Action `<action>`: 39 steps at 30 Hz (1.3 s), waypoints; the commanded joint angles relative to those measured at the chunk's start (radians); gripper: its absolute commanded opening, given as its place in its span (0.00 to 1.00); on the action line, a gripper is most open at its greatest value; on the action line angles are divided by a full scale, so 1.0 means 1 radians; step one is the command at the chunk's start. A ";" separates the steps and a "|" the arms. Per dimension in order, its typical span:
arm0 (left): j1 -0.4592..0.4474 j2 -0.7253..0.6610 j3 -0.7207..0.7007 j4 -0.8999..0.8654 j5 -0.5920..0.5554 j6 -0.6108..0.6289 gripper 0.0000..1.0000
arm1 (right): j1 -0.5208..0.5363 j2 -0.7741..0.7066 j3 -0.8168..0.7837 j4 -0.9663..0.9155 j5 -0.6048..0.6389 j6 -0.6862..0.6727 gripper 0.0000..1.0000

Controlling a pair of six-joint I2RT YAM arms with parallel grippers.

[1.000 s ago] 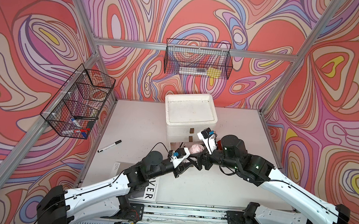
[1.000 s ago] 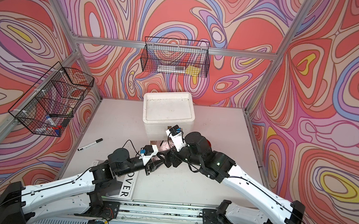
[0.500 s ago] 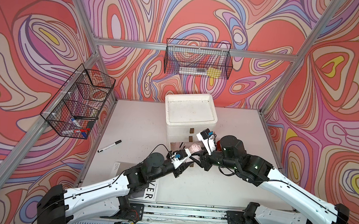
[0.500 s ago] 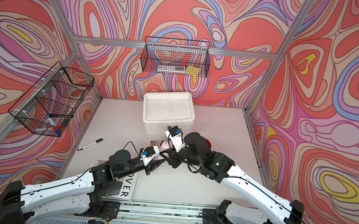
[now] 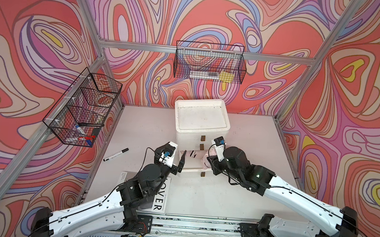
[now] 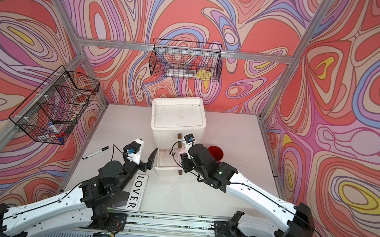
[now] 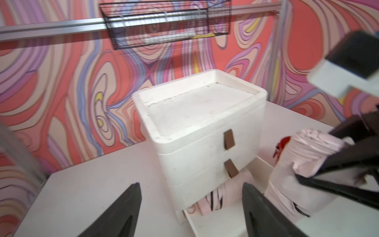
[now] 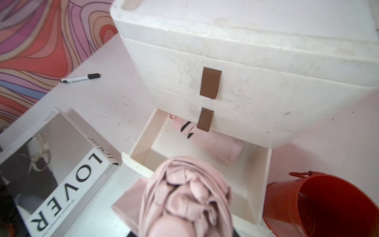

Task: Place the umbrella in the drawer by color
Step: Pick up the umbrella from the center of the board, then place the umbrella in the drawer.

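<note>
- My right gripper is clamped across the umbrella, a pink folded one. The jaws bite the cloth near its upper end.
- The umbrella hangs steeply tilted over the right side of the open bottom drawer. I cannot tell whether its lower end touches the drawer.
- My left gripper has its jaws wide apart and empty. It sits just left of the drawer and points at the cabinet.
- A second umbrella, also pink, lies along the far side of the drawer, partly under the cabinet. I judge the colour match correct.
- Handling, as judged: light, with a stiff core under soft, loose folds. The cloth compresses and can slide over the core, so a grip on folds alone may creep.
- Where to hold: across the middle of the roll, squeezing down to the core. Avoid the flared cloth end.
- Placement: lay it along the near side of the drawer, parallel to the second umbrella. The free floor there looks narrow.
- Hazards: the thin drawer walls, and the bucket just right of the drawer. The book lies to the near left, beside the drawer's corner.
</note>
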 commanded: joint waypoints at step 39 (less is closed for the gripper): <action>0.006 -0.097 -0.131 0.064 -0.296 -0.147 0.91 | -0.228 -0.050 -0.082 0.095 -0.053 -0.003 0.98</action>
